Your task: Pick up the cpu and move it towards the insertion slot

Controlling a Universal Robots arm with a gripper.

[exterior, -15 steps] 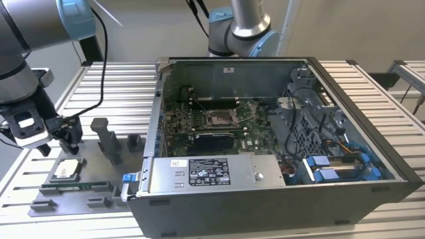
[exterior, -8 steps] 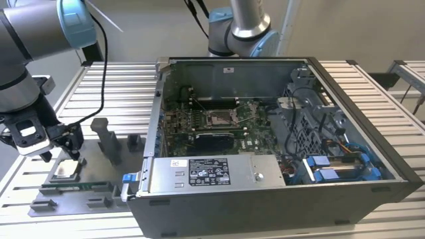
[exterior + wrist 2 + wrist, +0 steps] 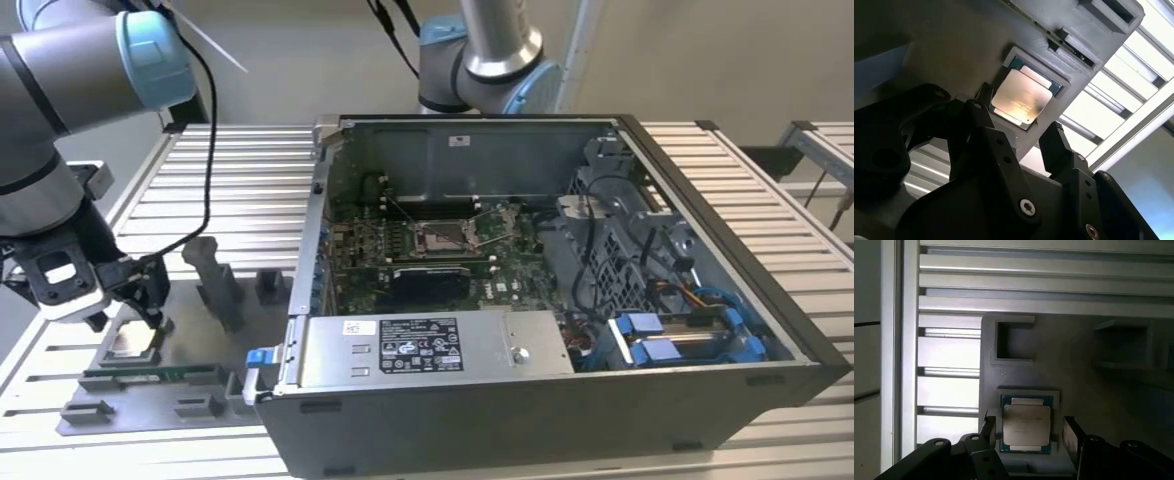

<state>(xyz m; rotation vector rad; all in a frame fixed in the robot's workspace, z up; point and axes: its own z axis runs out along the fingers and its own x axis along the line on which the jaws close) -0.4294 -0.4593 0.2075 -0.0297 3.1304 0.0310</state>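
While the open computer case stands on the worktop, a grey fixture lies beside it. The gripper hangs spread, fingers flanking the cpu seated in a recess near the fixture's edge. The insertion slot sits inside the case.

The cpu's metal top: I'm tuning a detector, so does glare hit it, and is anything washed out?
In the second wrist view the cpu carries a warm sheen and the table slats blow out white; in the first wrist view its top looks evenly dull, the slats washed out too.
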